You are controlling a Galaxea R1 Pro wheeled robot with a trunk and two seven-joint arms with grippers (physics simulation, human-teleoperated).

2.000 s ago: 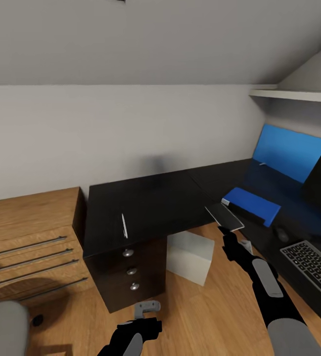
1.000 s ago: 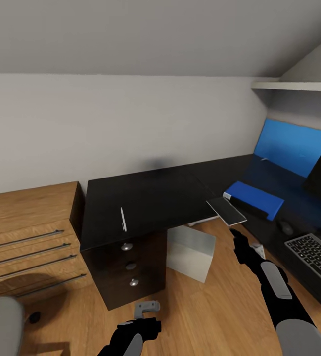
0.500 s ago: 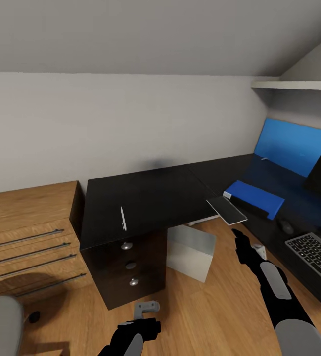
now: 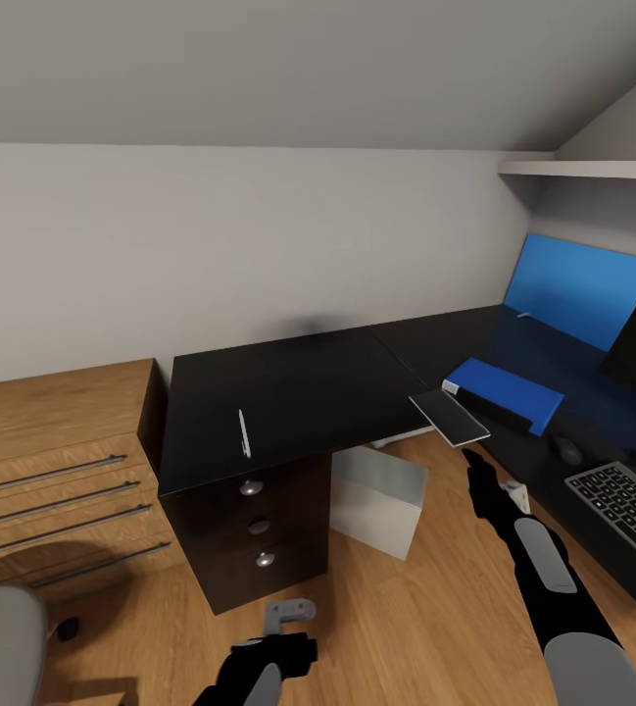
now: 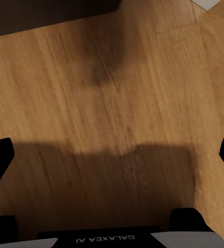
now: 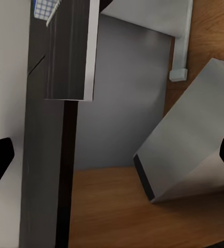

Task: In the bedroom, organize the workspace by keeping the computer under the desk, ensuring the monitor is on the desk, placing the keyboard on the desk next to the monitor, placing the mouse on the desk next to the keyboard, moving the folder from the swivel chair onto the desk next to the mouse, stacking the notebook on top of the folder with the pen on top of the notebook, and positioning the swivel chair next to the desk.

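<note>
Below the notebook (image 4: 449, 418) at the desk (image 4: 298, 392) edge, at two o'clock, the right gripper (image 4: 473, 468) hangs released, empty.

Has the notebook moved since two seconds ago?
Yes. The notebook was at the right end effector; now it lies overhanging the desk edge, nearer the folder.

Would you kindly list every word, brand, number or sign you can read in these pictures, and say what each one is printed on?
"GALAXEA AI": white letters, shown upside down, on the left gripper body in the left wrist view.
Keyboard key legends: too small to read.
No other text is legible.
</note>
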